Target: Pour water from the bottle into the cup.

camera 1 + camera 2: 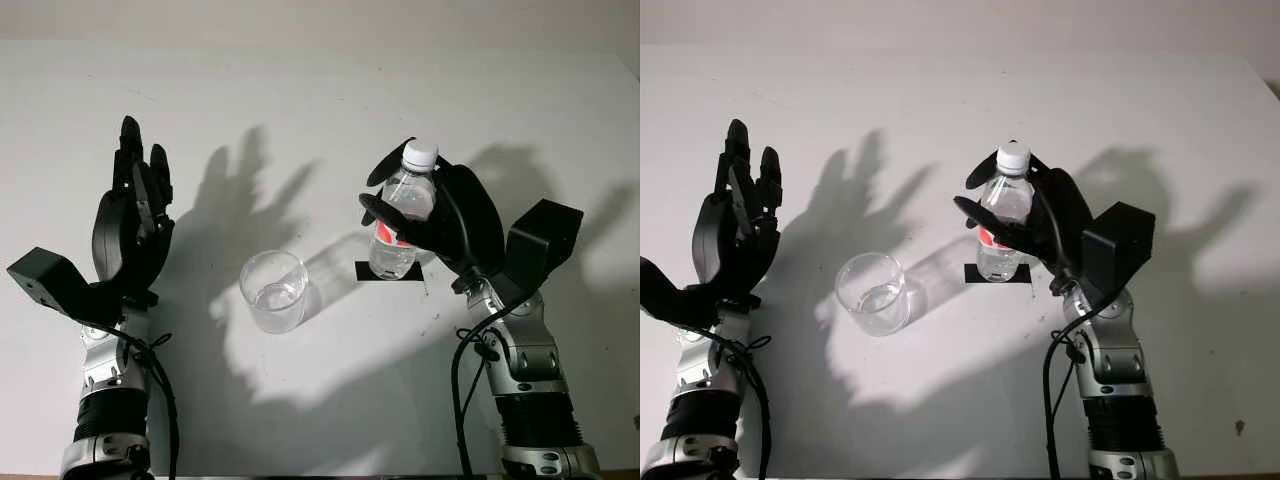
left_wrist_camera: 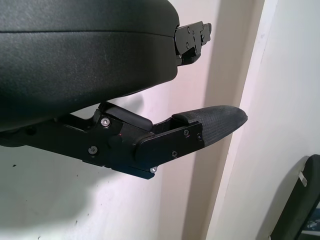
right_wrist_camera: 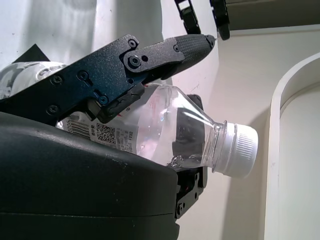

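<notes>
A capped, thin-walled plastic water bottle (image 1: 405, 210), likely light and easily dented, is gripped mid-body by the right hand (image 1: 440, 215) over a black marker (image 1: 364, 271) beside the clear cup (image 1: 274, 290) on the worktop (image 1: 320, 100), while the left hand (image 1: 135, 215) is held open.

Bright overhead light, hard multi shadows

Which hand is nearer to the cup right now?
Right. The right hand, gripping the bottle, is just beside the cup; the open left hand is slightly farther.
</notes>
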